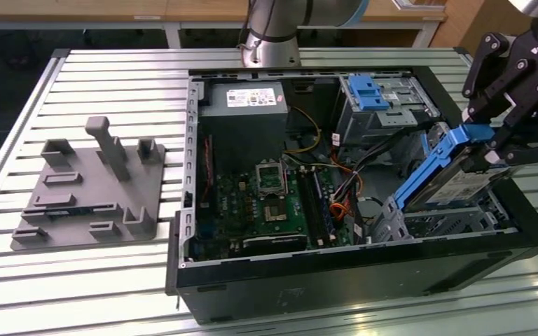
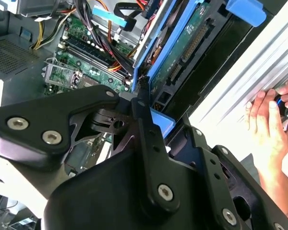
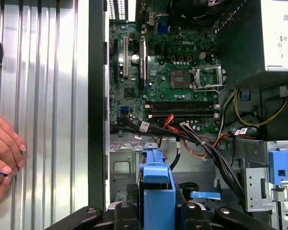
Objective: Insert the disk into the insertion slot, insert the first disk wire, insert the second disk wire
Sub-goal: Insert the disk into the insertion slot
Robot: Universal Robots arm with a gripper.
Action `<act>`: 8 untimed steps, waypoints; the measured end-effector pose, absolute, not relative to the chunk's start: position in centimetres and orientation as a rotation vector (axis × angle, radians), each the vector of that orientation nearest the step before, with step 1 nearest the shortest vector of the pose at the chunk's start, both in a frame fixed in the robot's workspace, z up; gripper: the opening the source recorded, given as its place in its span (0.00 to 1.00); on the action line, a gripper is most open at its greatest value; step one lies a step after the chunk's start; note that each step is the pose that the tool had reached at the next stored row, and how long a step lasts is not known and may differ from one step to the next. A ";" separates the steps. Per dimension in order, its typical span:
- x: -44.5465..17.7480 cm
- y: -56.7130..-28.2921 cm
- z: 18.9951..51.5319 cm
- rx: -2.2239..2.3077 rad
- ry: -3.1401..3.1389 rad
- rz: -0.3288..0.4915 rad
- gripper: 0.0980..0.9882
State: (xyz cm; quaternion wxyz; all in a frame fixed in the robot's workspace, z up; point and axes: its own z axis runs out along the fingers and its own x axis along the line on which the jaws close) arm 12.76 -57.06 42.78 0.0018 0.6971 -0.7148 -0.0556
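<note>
My gripper is shut on the upper end of the disk, a silver drive in a bright blue carrier. The disk hangs steeply tilted, its lower end down at the insertion slot, the low bare-metal cage in the case's near corner on the exterior view's right. The second wrist view shows the disk's green underside beyond a black finger. The blue carrier stands between the fingers in the first wrist view, above the slot's sheet metal. A bundle of black and orange wires lies beside the slot.
The open black computer case holds a motherboard, a power supply and a taller cage with a blue clip. A grey fixture sits on the slatted table at the exterior view's left. A person's hand rests outside the case wall.
</note>
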 end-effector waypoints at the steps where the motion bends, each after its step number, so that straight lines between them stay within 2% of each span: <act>1: 12.8 -57.1 42.6 2.186 -2.245 -0.175 0.30; 8: 13.0 -57.1 41.4 2.175 -2.256 -0.176 0.30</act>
